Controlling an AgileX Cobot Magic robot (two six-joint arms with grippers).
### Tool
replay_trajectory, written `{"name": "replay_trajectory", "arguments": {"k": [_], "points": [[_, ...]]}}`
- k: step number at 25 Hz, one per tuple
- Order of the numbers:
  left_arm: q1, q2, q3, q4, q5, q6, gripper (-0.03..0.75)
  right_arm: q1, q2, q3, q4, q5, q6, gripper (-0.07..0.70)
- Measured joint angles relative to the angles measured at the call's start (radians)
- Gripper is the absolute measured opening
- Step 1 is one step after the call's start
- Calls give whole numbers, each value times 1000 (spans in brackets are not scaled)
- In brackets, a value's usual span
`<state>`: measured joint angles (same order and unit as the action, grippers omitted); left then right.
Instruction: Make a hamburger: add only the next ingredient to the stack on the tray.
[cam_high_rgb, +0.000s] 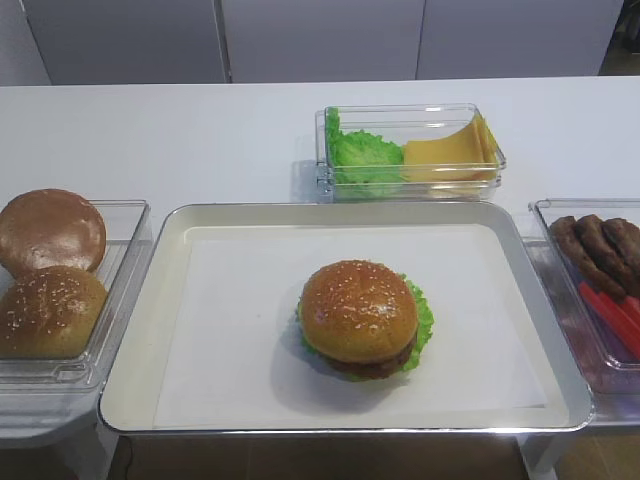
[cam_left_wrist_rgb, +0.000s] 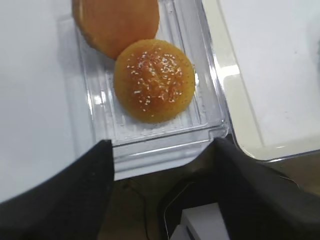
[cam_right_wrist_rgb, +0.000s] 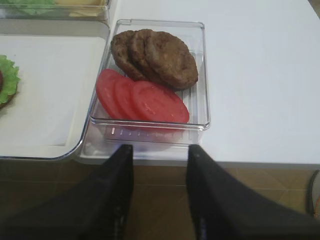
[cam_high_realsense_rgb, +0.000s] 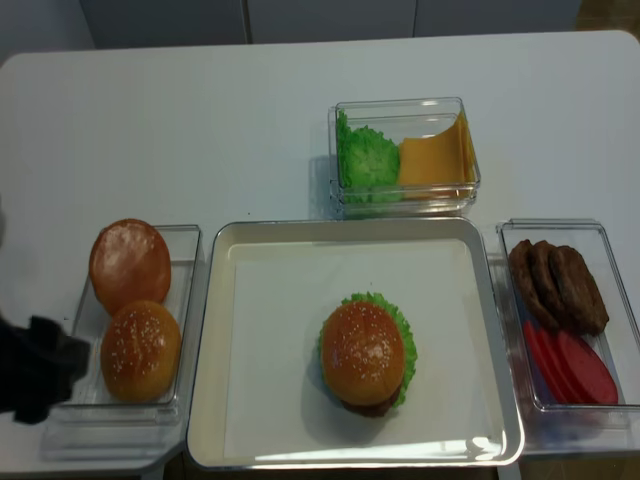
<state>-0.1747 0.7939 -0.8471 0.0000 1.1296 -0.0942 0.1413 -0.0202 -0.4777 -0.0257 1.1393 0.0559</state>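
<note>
Exterior high view: the sesame bun top (cam_high_rgb: 358, 310) sits on the stack (cam_high_rgb: 378, 366) near the middle of the tray (cam_high_rgb: 340, 207). Lettuce (cam_high_rgb: 424, 318) frills out on the side toward the tray's right rim. A dark crescent of patty shows at the edge facing the tray's near rim.

Placement status: judged complete. The step in hand is a clean withdrawal.

Left gripper (cam_left_wrist_rgb: 162, 145): jaws spread wide, nothing between them. It hangs off the tray's left rim, over the near end of the clear bun bin (cam_left_wrist_rgb: 210, 107). A duller sesame bun (cam_left_wrist_rgb: 154, 80) and a smooth bun (cam_left_wrist_rgb: 117, 22) lie in that bin.

Right gripper (cam_right_wrist_rgb: 160, 147): jaws stand apart with a narrower gap, also empty. It sits off the tray's right near corner, short of the bin of patties (cam_right_wrist_rgb: 155, 57) and tomato slices (cam_right_wrist_rgb: 142, 100).

Procedure:
1. Keep both grippers outside the tray rim; a brush against the dome would likely slide it off the patty.
2. Do not close the left jaws on the bun below them. Only one ingredient is called for.
3. Check seating. The exposed patty edge suggests a slight offset toward the tray's far rim; the bun appears stable, so leave it.
</note>
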Motion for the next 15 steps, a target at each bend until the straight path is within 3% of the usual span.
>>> {"name": "replay_trajectory", "arguments": {"k": [7,15], "points": [[0,-153,2,21,100,-10,449,0,0,0,0,0,0,272],[0,-379,128,14,132,-10,447,0,0,0,0,0,0,272]]}}
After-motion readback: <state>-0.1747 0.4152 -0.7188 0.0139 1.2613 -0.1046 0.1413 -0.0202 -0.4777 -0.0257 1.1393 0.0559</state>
